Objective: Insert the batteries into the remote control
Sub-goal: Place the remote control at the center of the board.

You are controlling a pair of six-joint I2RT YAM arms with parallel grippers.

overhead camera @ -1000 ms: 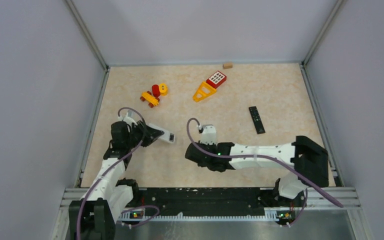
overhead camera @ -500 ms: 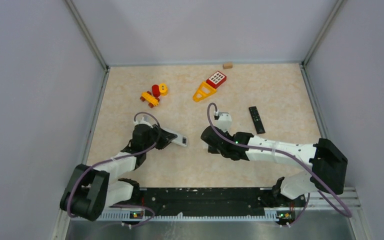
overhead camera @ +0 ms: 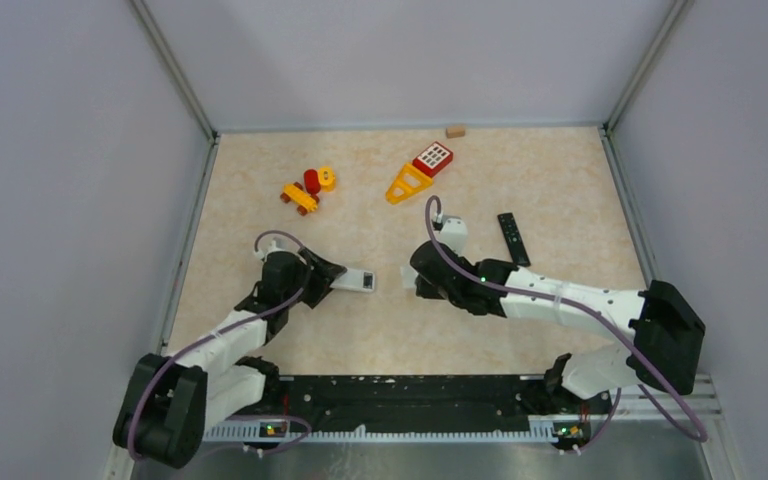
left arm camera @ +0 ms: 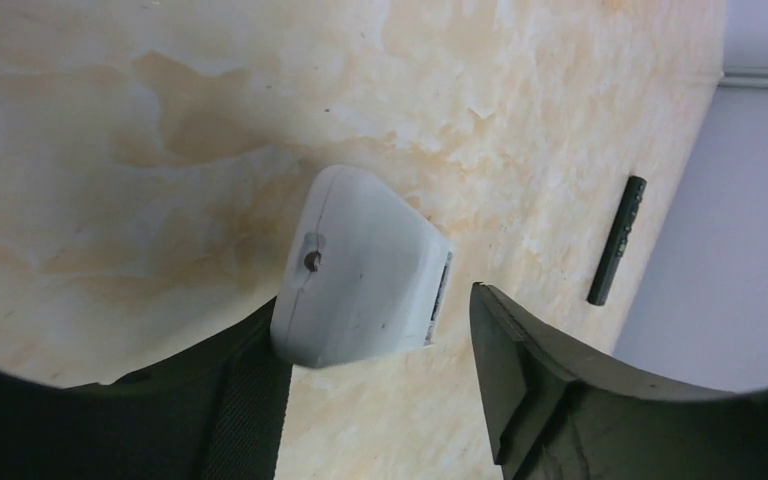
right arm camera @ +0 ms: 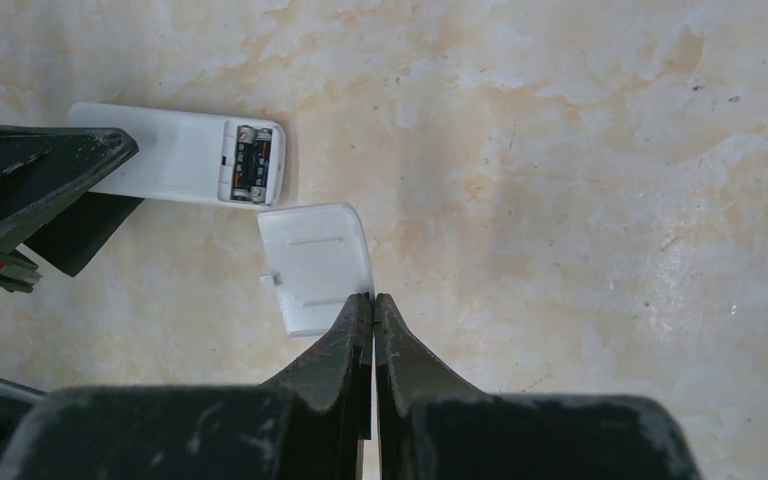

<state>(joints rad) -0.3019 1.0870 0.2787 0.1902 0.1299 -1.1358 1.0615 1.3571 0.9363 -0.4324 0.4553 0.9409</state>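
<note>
A white remote control (right arm camera: 165, 155) lies face down with its battery bay open. Two batteries (right arm camera: 250, 162) sit side by side in the bay; their colours are unclear. My left gripper (left arm camera: 375, 310) is open around the remote's other end (left arm camera: 360, 275): one finger touches it, the other stands apart. In the top view this gripper (overhead camera: 343, 273) is at the remote (overhead camera: 360, 281). The loose white battery cover (right arm camera: 315, 262) is held up by my right gripper just right of the bay. My right gripper (right arm camera: 373, 297) is shut, its tips at the cover's right edge. It also shows in the top view (overhead camera: 417, 280).
A slim black remote (overhead camera: 513, 239) lies behind my right arm and shows in the left wrist view (left arm camera: 617, 240). At the back are a yellow and red toy car (overhead camera: 307, 188), a red toy phone on a yellow piece (overhead camera: 420, 170) and a small wooden block (overhead camera: 455, 130).
Over the last second my left gripper carried the white remote to the right. My right gripper moved up and right with the cover. My left gripper is now opening.
</note>
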